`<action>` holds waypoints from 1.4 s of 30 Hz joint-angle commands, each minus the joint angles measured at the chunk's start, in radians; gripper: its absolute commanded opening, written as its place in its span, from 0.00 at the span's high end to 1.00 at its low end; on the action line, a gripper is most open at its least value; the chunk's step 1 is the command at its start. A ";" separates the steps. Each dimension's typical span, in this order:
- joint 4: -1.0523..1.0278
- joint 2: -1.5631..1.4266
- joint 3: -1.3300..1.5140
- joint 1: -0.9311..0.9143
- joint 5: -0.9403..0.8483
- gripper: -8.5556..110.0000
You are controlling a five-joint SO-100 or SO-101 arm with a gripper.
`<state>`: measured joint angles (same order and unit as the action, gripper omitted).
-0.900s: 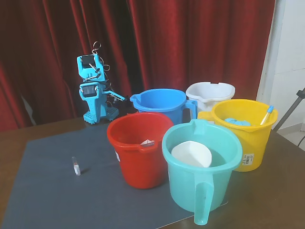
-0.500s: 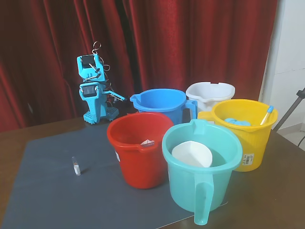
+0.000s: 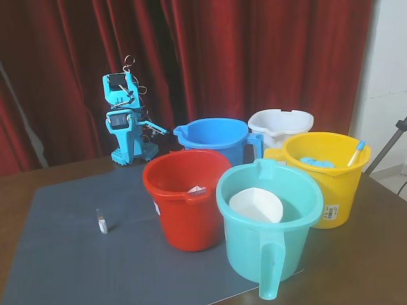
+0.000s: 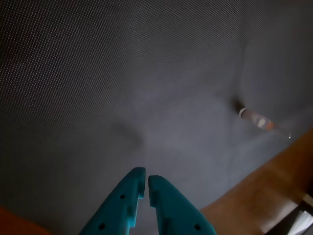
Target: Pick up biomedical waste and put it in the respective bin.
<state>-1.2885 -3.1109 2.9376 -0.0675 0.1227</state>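
The biomedical waste is a tiny clear vial (image 3: 102, 221) with a whitish end, lying on the grey mat (image 3: 70, 254) left of the red bucket (image 3: 186, 198). In the wrist view the vial (image 4: 261, 121) lies at the right, near the mat's edge. My blue arm (image 3: 126, 121) stands folded at the back of the table, not far from the vial. My gripper (image 4: 146, 177) shows at the bottom of the wrist view, its fingers closed together with nothing between them, above bare mat.
Several buckets stand at the right: blue (image 3: 213, 140), white (image 3: 280, 126), yellow (image 3: 327, 171) holding a blue-tipped stick (image 3: 356, 152), and teal (image 3: 270, 219) holding a white piece. Red curtains hang behind. The wooden table (image 3: 375, 254) shows around the mat.
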 commanded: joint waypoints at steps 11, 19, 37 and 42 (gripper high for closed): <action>0.002 -0.003 -0.006 0.008 -0.003 0.93; 0.002 -0.003 -0.006 0.008 -0.003 0.93; 0.502 -0.003 -0.020 -0.052 -0.005 0.93; 0.701 -0.003 -0.077 -0.144 0.003 0.93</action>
<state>-0.6688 -3.1094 2.9299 -0.1871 0.1273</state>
